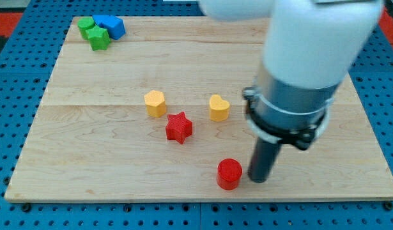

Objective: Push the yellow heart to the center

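Note:
The yellow heart (218,107) lies on the wooden board a little right of the board's middle. My tip (258,179) is below and to the right of it, near the board's bottom edge, and does not touch it. The tip stands just right of a red cylinder (229,174), almost against it. The arm's white and grey body hides the board's upper right part.
A yellow hexagon-like block (155,103) lies left of the heart, with a red star (179,127) below and between them. A green block (87,25), another green block (99,38) and blue blocks (110,26) cluster at the board's top left corner. The wooden board (87,147) rests on a blue pegboard.

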